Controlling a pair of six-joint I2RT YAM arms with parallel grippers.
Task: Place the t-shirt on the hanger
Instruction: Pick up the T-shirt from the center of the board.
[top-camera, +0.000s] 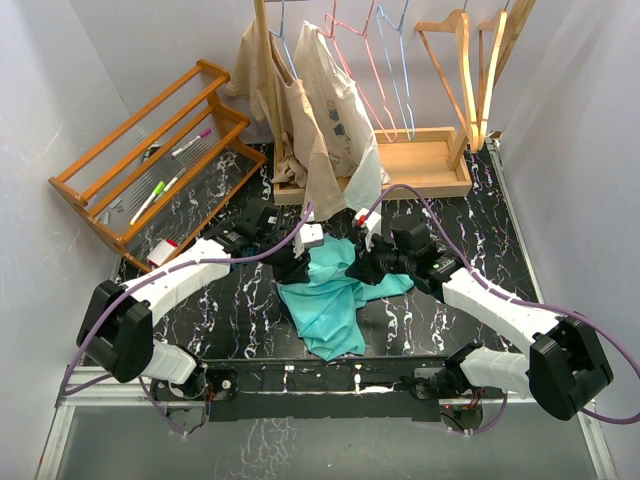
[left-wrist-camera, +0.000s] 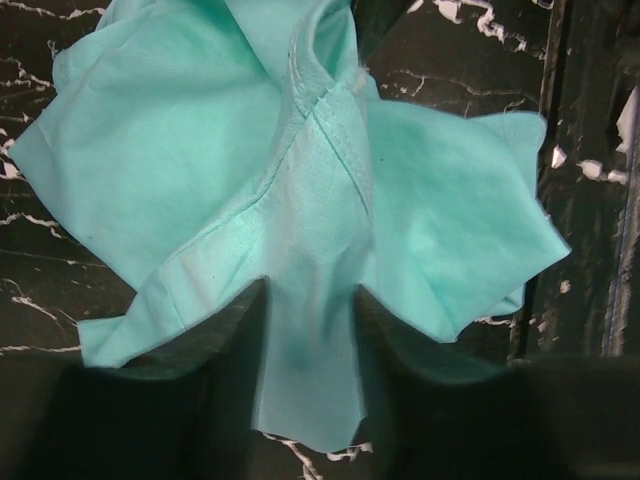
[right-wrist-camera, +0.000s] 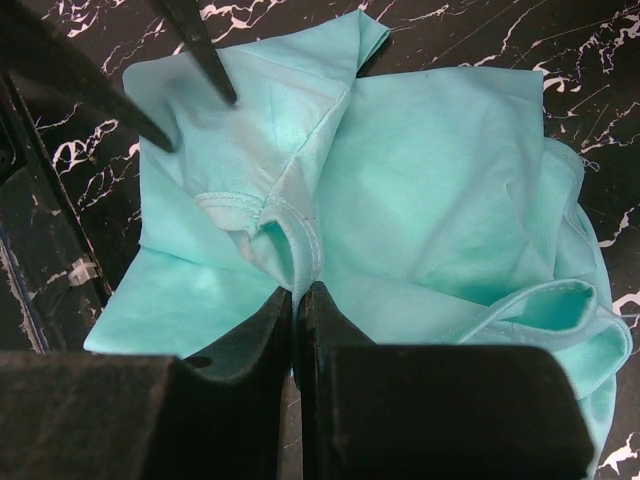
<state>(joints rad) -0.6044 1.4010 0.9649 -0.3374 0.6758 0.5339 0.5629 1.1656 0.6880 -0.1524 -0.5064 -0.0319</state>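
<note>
The right gripper (right-wrist-camera: 296, 318) has its fingers pressed together with only a hairline gap, nipping a stitched seam edge of the teal short-sleeved cloth t-shirt (top-camera: 335, 285). The left gripper (left-wrist-camera: 310, 400) is partly open around a bunched fold of the same garment. The fold fills the gap between its fingers, and creases fan out from it.

The shirt lies crumpled on the black marbled table (top-camera: 250, 310) between the two arms. The light-brown wooden triangular hanger (top-camera: 465, 90) hangs well apart, on the rack at the far right.

The step in hand looks like taking two holds and opening the garment out.

- **Check each pinch:** each one should catch a single layer at a hem or the neck, not a wad. A wad would lift as a lump and hide the opening.
- **Draw the hands apart:** move them slowly and level so the cloth tightens evenly. The right hold is very shallow and could slip if jerked.
- **Re-grip if needed:** I cannot tell which seam each gripper is at. If the shirt does not open when spread, a fresh grip nearer the shoulders would probably serve better.
</note>
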